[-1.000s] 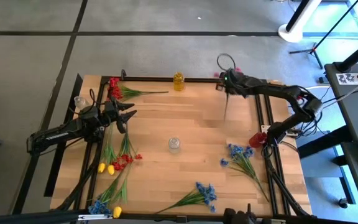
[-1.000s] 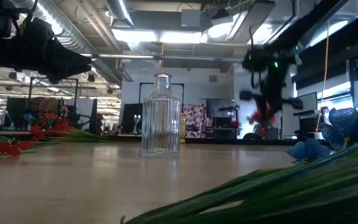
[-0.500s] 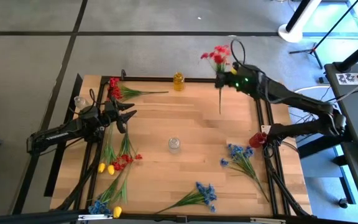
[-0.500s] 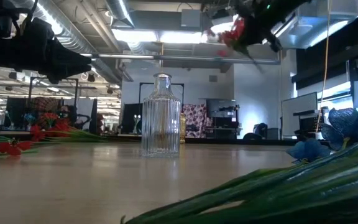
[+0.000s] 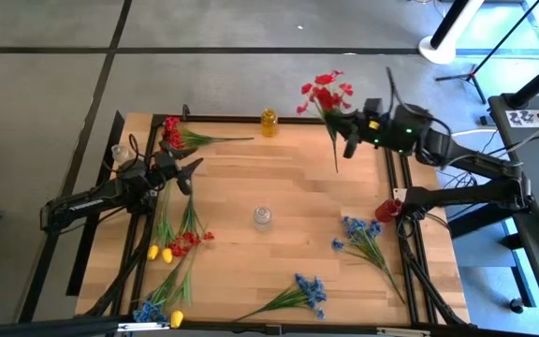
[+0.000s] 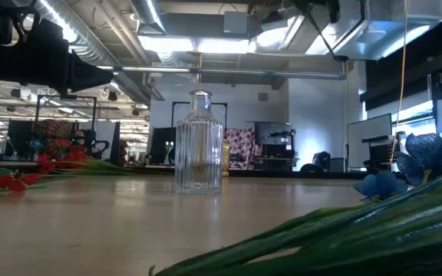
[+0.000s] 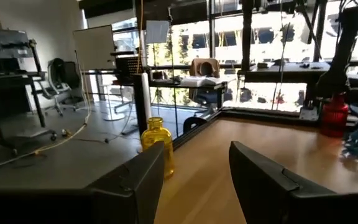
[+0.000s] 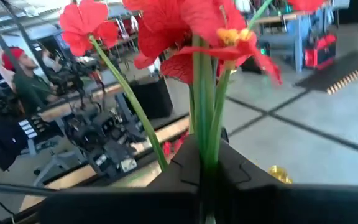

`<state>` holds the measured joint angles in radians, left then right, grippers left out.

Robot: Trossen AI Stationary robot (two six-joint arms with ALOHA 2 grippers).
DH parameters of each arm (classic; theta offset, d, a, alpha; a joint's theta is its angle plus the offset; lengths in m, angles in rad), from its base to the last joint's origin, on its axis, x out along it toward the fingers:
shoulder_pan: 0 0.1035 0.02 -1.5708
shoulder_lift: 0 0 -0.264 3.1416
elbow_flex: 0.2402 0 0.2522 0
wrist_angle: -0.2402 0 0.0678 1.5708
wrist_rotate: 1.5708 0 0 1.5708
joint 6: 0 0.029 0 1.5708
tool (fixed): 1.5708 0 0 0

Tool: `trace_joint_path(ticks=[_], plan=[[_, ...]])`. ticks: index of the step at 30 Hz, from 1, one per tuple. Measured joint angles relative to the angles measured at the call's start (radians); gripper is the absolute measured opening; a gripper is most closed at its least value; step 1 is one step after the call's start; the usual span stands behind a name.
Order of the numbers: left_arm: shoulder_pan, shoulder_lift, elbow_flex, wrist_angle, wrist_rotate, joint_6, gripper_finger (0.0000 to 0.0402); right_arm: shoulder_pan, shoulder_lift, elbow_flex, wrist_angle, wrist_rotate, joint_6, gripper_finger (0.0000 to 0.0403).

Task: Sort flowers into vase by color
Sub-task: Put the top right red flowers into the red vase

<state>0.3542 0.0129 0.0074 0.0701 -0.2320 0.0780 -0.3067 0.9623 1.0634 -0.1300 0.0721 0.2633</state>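
Two views split it: from above, my right pincer (image 5: pixel 347 124) is clamped on a red sprig (image 5: pixel 324 92) over the worktop's (image 5: pixel 279 197) far right edge; the wrist view shows stems (image 8: pixel 205 106) rising straight from shut fingers, blossoms outward. Left pincer (image 5: pixel 187 168) waits open.

Clear glass vase (image 6: pixel 199 142) upright mid-table, red flowers (image 6: pixel 21 172) left, blue blossoms (image 6: pixel 413 165) perhaps right.

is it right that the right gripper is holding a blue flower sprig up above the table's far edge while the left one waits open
Not quite: the sprig in the right gripper is red, not blue, as the right wrist view shows. It is held above the far edge, and the left gripper waits open.
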Motion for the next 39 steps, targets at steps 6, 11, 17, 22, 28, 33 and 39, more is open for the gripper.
trace_joint_path(ticks=[6,11,17,22,28,33,39], plan=[[-0.001,0.011,0.000,0.156,-0.063,-0.408,0.0176,-0.001,-0.095,0.000,-0.004,-0.118,-0.036,0.0006],[-0.002,0.012,0.000,0.357,-0.122,-0.829,0.0176,-0.001,-0.136,0.000,-0.007,-0.199,-0.056,0.0009],[-0.012,0.041,0.007,0.698,-0.052,-0.869,0.0176,-0.001,-0.157,0.000,-0.008,-0.291,-0.098,0.0006],[-0.088,0.158,0.110,0.803,0.086,-0.819,0.0176,0.000,-0.163,0.000,-0.009,-0.400,-0.112,0.0009],[-0.217,0.501,0.311,0.810,0.046,-0.699,0.0176,-0.001,-0.176,-0.030,0.007,-0.432,-0.165,0.0006],[-0.282,0.786,0.484,0.838,-0.058,-0.729,0.0176,-0.001,-0.187,-0.110,0.032,-0.470,-0.194,0.0007],[-0.308,1.015,0.653,0.840,-0.065,-0.732,0.0176,-0.001,-0.266,-0.202,0.142,-0.529,-0.201,0.0005]])
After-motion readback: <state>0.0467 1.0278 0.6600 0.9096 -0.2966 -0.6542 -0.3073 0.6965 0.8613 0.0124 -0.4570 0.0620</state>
